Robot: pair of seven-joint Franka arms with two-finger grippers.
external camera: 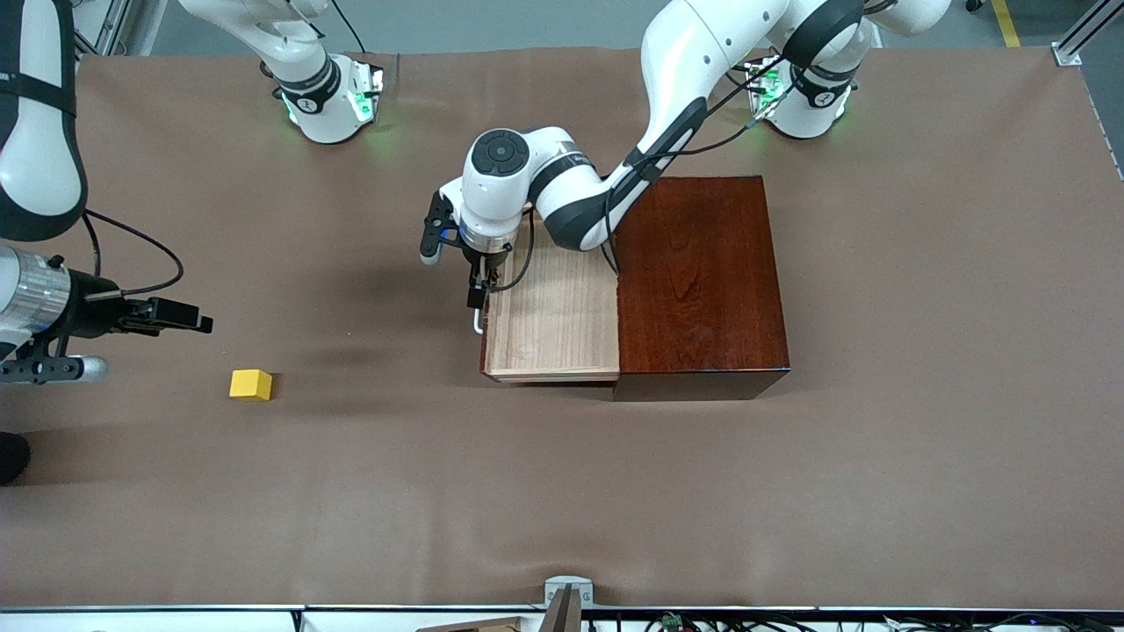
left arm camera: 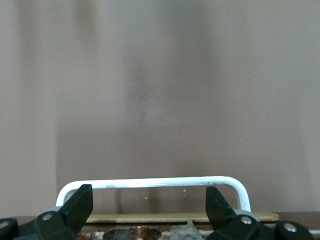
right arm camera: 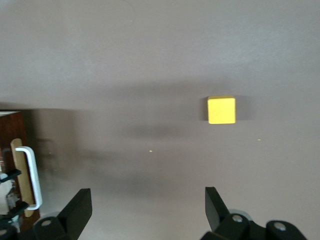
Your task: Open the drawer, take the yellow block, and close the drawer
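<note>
The drawer of pale wood stands pulled partway out of the dark reddish-brown box. My left gripper is at the drawer's white handle. In the left wrist view its fingers stand wide apart with the handle bar just off their tips, nothing clamped. The yellow block lies on the table, outside the drawer, toward the right arm's end. My right gripper hovers open high over the table, well above the block; the block sits ahead of its spread fingers, untouched.
A brown cloth covers the whole table. The box and the handle show at the edge of the right wrist view. Both arm bases stand along the table's edge farthest from the front camera.
</note>
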